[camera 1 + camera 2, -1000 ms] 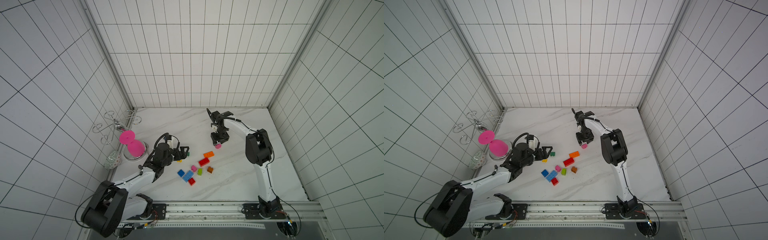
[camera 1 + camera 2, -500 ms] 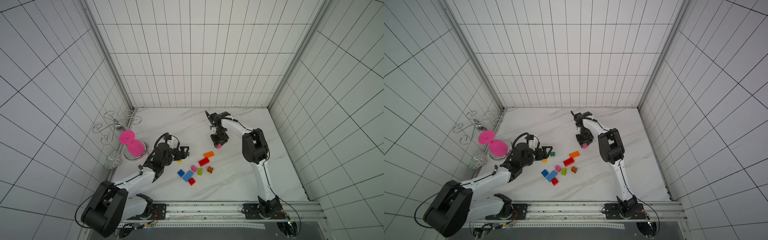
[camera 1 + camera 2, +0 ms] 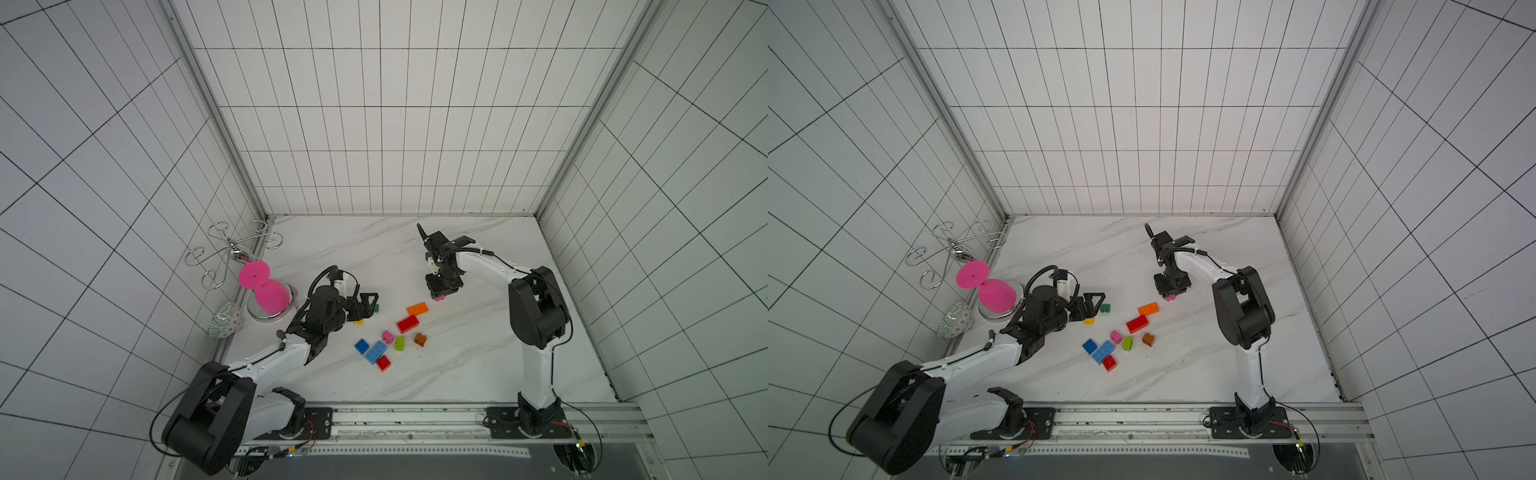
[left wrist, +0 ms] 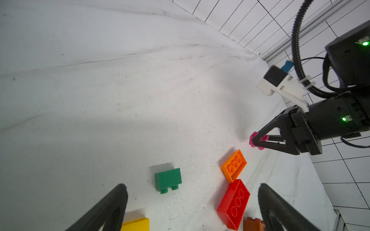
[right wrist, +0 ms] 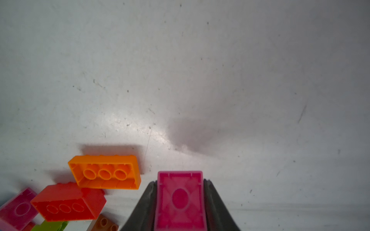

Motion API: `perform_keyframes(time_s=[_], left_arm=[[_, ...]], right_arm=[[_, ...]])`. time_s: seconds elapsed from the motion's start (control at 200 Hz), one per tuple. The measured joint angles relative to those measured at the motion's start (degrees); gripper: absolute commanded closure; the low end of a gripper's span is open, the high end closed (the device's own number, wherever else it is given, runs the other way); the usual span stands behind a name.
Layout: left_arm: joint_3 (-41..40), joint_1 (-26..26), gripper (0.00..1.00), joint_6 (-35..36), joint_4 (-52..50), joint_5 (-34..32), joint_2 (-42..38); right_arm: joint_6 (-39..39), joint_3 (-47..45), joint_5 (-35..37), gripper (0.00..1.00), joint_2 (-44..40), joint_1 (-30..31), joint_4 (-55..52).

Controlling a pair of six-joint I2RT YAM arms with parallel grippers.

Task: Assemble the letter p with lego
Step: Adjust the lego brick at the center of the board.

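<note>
Evidently, a pink brick (image 5: 179, 200) is clamped by the right gripper (image 4: 258, 140) near the middle of the surface (image 3: 478, 353), probably for carrying; the left gripper (image 4: 192, 190) is held apart beside the green brick (image 4: 167, 178).

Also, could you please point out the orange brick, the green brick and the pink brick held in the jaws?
orange brick (image 5: 105, 173), right wrist view, middle tube of its underside.
green brick (image 4: 168, 178), left wrist view, its smooth side face.
pink brick (image 5: 180, 200), right wrist view, centre of its underside, between the jaws.
</note>
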Motion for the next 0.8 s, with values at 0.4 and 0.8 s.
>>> perform_keyframes(time_s=[0.4, 0.8], left_arm=[[0.1, -1.8, 0.03, 0.0, 0.2, 0.3, 0.9], [2.9, -8.7, 0.03, -3.9, 2.7, 6.7, 9.0]], right_arm=[[3.6, -27.5, 7.6, 0.72, -11.0, 1.5, 36.7], [5.8, -32.7, 9.3, 0.37, -15.3, 2.9, 41.8]])
